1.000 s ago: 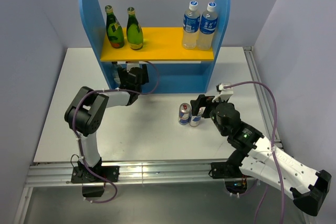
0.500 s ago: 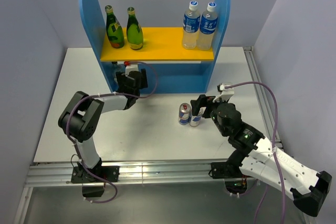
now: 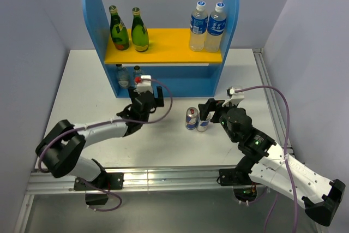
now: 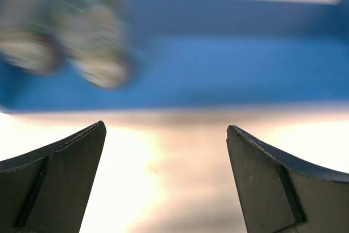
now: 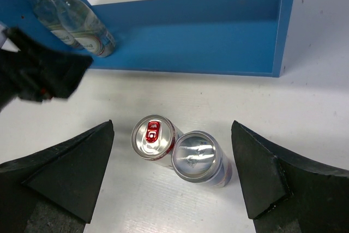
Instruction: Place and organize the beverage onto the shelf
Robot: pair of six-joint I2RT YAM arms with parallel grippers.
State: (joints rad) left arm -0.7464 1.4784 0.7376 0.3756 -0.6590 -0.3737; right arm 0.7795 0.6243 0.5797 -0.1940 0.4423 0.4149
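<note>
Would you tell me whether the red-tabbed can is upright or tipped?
Upright: the red-tabbed can stands on its base on the table, top facing up.

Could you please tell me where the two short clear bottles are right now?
In the top view, the short clear bottles stand side by side at the left end of the shelf's lower level, below the green bottles.

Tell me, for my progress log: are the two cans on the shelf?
No, both cans stand on the table before the shelf.

the white table (image 3: 92,88) carries the blue shelf (image 3: 185,82) and, nearer, two silver cans (image 3: 191,118) standing touching.
</note>
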